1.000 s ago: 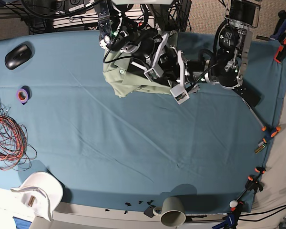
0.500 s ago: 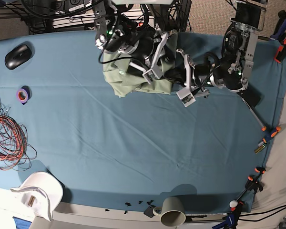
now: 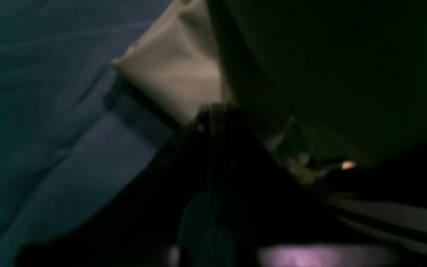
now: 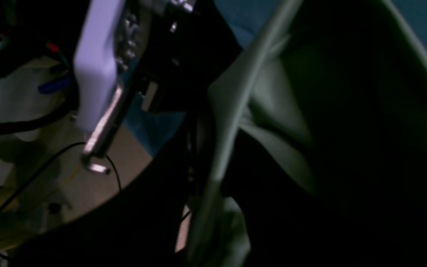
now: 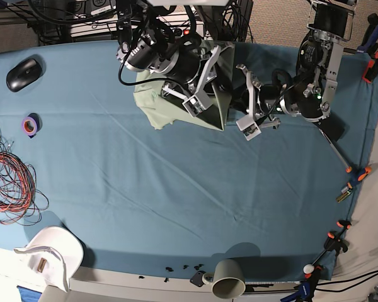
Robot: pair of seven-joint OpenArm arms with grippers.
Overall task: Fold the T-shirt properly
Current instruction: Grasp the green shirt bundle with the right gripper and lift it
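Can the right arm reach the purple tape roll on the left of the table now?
Probably not now: the right gripper is shut on the T-shirt, and the purple tape roll lies apart on open cloth.

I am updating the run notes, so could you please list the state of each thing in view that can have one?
T-shirt: bunched at the far edge of the table, partly lifted, not folded flat.
Left gripper: shut on the T-shirt.
Right gripper: shut on the T-shirt.
Table cloth: spread out, lightly creased.
Cup: standing upright at the near edge.
Wires: in a loose tangle.
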